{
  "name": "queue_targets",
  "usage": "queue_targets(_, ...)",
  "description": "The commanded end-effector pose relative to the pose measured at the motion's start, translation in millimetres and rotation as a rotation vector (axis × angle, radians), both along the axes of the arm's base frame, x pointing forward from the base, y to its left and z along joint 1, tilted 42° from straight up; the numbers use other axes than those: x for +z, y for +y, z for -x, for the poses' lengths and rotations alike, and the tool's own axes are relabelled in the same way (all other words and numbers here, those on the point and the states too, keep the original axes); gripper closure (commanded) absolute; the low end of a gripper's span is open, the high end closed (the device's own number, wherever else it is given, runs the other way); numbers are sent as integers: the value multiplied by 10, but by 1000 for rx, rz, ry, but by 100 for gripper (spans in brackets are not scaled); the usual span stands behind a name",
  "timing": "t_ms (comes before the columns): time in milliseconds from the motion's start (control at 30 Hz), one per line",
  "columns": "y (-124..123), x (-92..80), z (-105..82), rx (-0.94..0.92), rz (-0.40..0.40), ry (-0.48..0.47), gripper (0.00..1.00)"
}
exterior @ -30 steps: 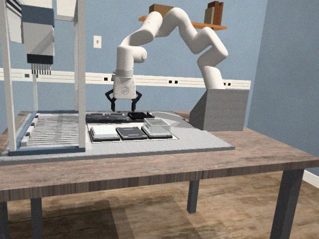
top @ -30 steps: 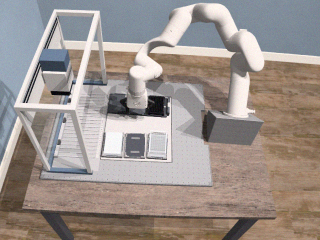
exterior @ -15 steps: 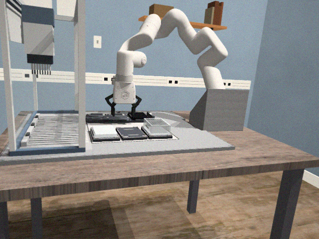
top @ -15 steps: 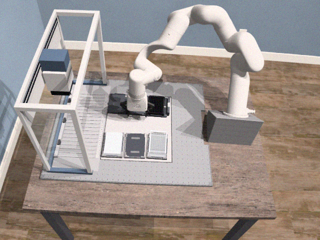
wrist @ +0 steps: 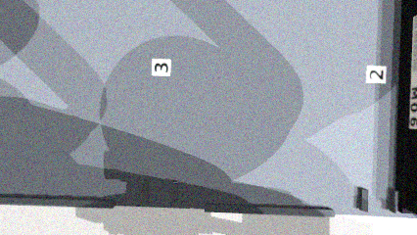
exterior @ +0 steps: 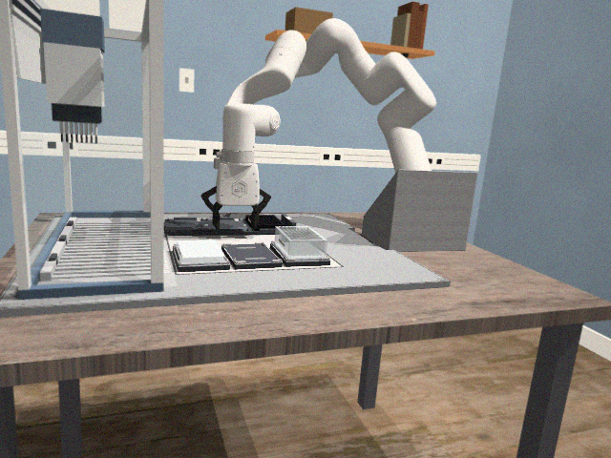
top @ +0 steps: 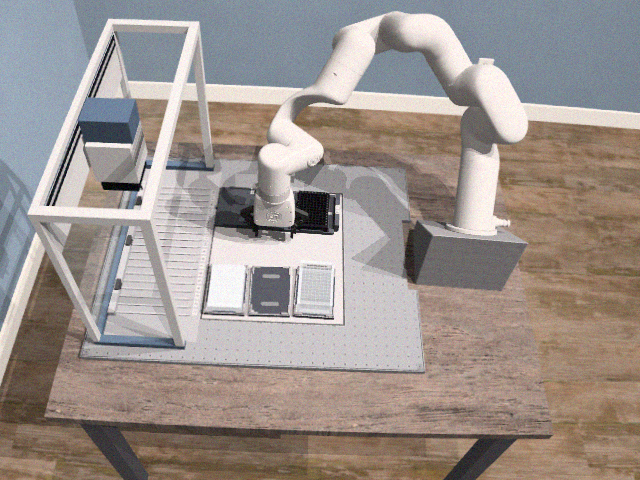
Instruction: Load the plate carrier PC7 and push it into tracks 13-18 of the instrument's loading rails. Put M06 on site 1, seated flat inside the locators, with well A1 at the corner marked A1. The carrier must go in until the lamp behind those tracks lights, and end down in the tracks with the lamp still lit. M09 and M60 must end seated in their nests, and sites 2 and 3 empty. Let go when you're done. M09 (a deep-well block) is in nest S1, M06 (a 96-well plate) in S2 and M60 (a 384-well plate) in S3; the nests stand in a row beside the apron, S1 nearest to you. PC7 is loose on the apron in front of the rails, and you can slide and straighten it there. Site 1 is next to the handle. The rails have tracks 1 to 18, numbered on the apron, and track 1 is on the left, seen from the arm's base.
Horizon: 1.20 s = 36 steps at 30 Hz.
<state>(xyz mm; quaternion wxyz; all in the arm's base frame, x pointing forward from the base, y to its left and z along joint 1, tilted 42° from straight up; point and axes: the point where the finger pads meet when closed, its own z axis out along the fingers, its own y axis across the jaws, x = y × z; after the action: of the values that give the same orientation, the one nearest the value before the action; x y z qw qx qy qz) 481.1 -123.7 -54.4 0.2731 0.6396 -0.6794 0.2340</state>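
Note:
The dark plate carrier PC7 [top: 276,209] lies on the apron in front of the rails [top: 175,242]. The black plate M06 [top: 312,210] sits on the carrier's end nearest the arm's base. In the wrist view its labelled edge [wrist: 408,108] lies just past the site mark 2 [wrist: 376,74]. Sites 2 and 3 [wrist: 162,67] are bare. My gripper [top: 273,230] is open and empty. It hangs low over the carrier's long edge facing the nests, and it also shows in the exterior view [exterior: 236,222]. I cannot tell if the fingertips touch the carrier.
The nests stand in a row. The white M60 [top: 225,295] is nearest the rails. The middle nest [top: 269,298] is empty. The clear deep-well block M09 [top: 314,297] is nearest the base. The white instrument frame with its pipetting head [top: 111,144] stands over the rails.

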Motion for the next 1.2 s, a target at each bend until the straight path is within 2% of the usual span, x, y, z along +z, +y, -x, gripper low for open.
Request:
queue_targets(0,16,5,-16,3,-2,-3,0)
queue_targets(1167,-117,-143,-2,3,-2,-3,0)
